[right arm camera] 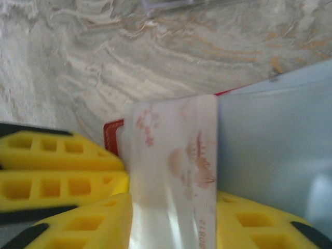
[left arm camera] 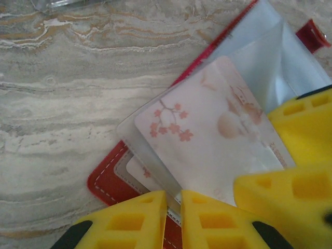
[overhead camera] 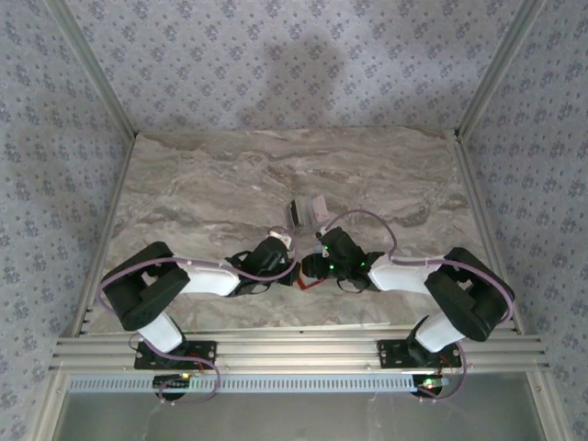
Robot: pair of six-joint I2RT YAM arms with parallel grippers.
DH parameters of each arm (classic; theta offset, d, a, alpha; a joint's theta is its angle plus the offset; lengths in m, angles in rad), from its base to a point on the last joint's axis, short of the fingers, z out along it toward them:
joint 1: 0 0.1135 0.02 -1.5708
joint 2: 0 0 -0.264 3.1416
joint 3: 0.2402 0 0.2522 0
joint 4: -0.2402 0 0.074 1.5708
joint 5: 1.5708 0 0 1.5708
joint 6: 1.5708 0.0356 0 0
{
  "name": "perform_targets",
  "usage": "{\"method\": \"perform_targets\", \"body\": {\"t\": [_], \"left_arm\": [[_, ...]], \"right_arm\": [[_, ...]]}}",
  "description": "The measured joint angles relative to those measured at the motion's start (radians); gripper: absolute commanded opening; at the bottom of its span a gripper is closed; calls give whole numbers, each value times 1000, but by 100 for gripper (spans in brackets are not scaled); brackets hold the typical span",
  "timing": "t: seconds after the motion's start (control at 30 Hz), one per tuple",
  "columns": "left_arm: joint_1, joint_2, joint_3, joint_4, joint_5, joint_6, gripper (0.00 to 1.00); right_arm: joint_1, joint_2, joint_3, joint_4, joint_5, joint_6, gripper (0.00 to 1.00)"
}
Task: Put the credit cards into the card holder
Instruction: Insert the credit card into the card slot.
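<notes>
Toward the middle of the table (overhead camera: 184, 184), seen from above, the left arm (overhead camera: 207, 276) and the right arm (overhead camera: 404, 274) were bent inward so that their wrists met, nearer the near edge than the far one. A red sliver of the card holder (overhead camera: 310, 283) was visible on the surface between the two wrists, on their near side. A small pile of credit cards (overhead camera: 308, 213), one of them dark, was set just beyond the wrists toward the far edge, apart from the card holder. How the jaws stood could not be told from above.

From the left wrist, the left gripper (left arm camera: 174, 202) was seen with its yellow fingers (left arm camera: 137, 218) drawn almost together. Only a thin slit was left, and the card holder's edge ran into it and appeared pinched there. The card holder (left arm camera: 106, 184) was laid open on the surface, its clear pocket (left arm camera: 290, 57) spread toward the upper right. A pale card (left arm camera: 207, 140) printed with pink blossoms was lying over the pocket sheets, directly ahead of the left fingertips. At the right, the right gripper (left arm camera: 257, 153) was open around that card's other end.

From the right wrist, the pale card (right arm camera: 174, 155) was seen with its lower part between the right gripper's two open fingers (right arm camera: 259, 223) and extended forward from them. Its far end was placed by the red edge of the card holder, with the grey-blue pocket just to its right. The left gripper's fingers (right arm camera: 57, 166) were pressed together just left of the card, at the holder's edge.
</notes>
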Motion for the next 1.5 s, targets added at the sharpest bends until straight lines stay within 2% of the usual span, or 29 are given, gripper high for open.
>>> {"method": "perform_targets", "body": {"t": [0.17, 0.37, 0.47, 0.6, 0.7, 1.1, 1.5], "left_arm": [[2, 0, 0, 0, 0, 11, 16], [12, 0, 0, -4, 16, 26, 17], [19, -2, 4, -16, 22, 30, 17], [32, -10, 6, -37, 14, 37, 17], [39, -15, 8, -53, -1, 42, 17], [53, -42, 3, -95, -16, 63, 17], [53, -51, -5, -98, -24, 68, 17]], "right_arm": [[10, -41, 18, -87, 6, -13, 51], [10, -73, 51, -198, 60, -33, 50], [10, -89, 67, -245, 106, -48, 40], [0, -90, 92, -283, 160, -63, 13], [-5, -76, 115, -288, 176, -62, 5], [-4, 130, 251, -283, 159, -67, 0], [3, 172, 265, -279, 156, -71, 0]]}}
